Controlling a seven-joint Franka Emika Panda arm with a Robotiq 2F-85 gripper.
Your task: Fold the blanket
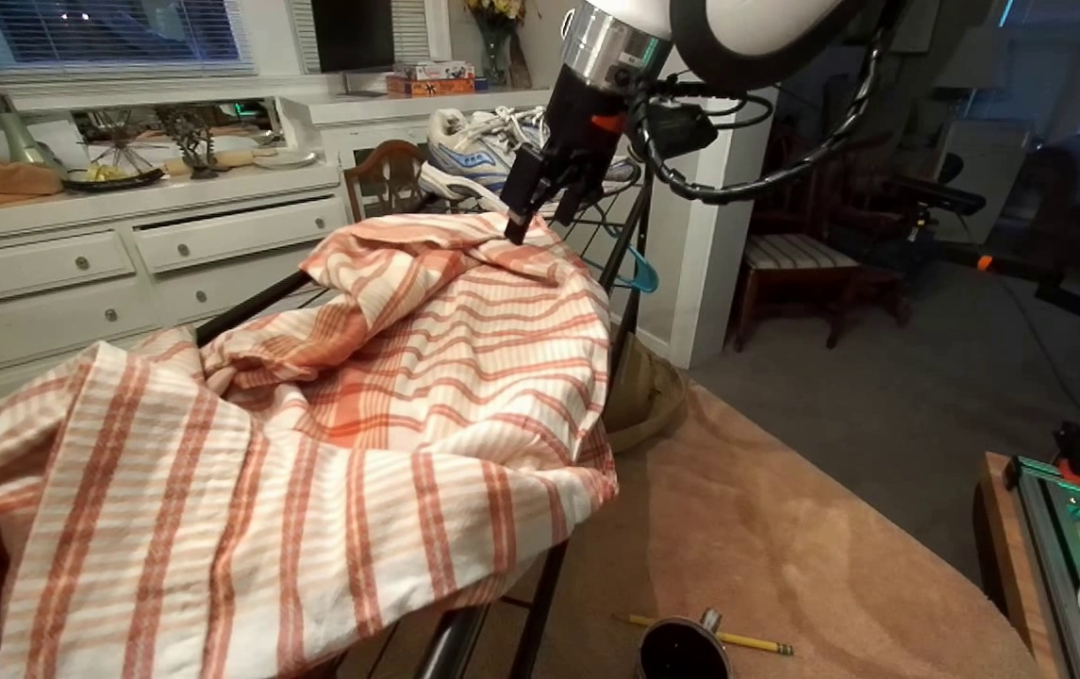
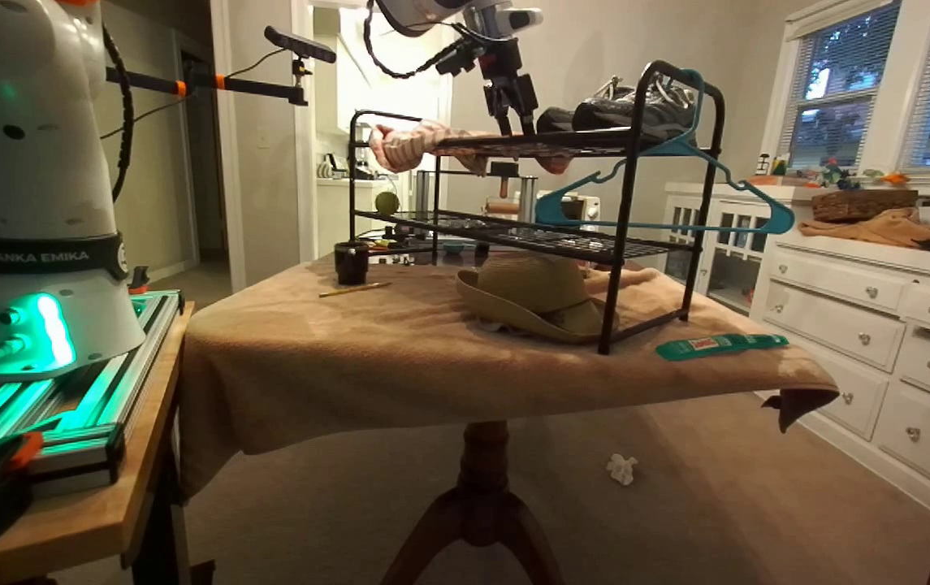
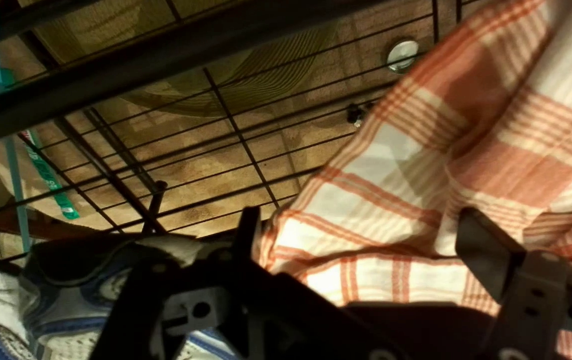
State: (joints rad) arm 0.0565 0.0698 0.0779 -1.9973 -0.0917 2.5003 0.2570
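Note:
The blanket, cream-white with orange-red plaid stripes, lies rumpled over the top of a black wire rack. It fills the left and middle of an exterior view (image 1: pixel 464 349). A fold of it shows at the rack's top in an exterior view (image 2: pixel 412 146), the rest hidden by the rack. My gripper points down at the blanket's edge near the shoes in both exterior views (image 1: pixel 540 224) (image 2: pixel 516 130). In the wrist view the gripper (image 3: pixel 360 225) is open, its fingers wide apart. The blanket (image 3: pixel 355 200) shows between and beyond them. Whether a fingertip touches it I cannot tell.
Grey-blue shoes (image 1: pixel 478 156) stand on the rack's top shelf (image 2: pixel 546 146) beside the gripper. A teal hanger (image 2: pixel 676 228) hangs on the rack's end bar. A hat (image 2: pixel 525 284), dark mug (image 2: pixel 351 264), pencil (image 2: pixel 353 290) and green packet (image 2: pixel 720 345) are on the cloth-covered table (image 2: pixel 400 374).

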